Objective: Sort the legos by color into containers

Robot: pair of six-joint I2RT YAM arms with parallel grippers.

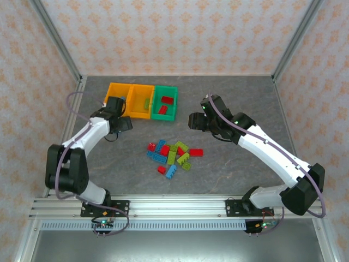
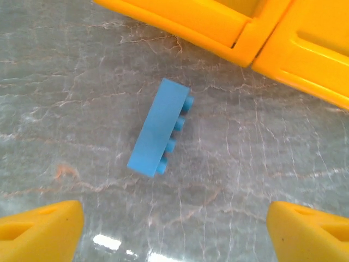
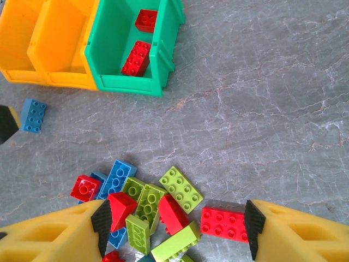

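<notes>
The left jaws are being held spread wide above the grey marbled counter (image 2: 65,82), and nothing is being pinched by them. A small blue studded plastic brick (image 2: 161,128) is lying on its side on the counter just ahead of these jaws, about midway between the two yellow fingertips (image 2: 38,232). It is near the wall of the orange-yellow plastic bins (image 2: 218,27) further ahead but not touching it. This brick is therefore not yet sorted, and the step in hand is judged to be the taking of it for a bin.

The right jaws are also being held spread, with nothing pinched. Below and between them, the pile of loose red, blue and lime green bricks (image 3: 158,213) is lying on the counter. Far ahead and to their left, two red bricks (image 3: 136,57) are being kept in the green plastic bin (image 3: 117,60).

For the next move, the left jaws are probably being asked to come down around the blue brick, turned so that its long smooth sides are being met squarely. Then it can be closed on, lifted over the wall and released inside. The brick is lying at an angle to the jaws, so a slip is being risked without that turn.
</notes>
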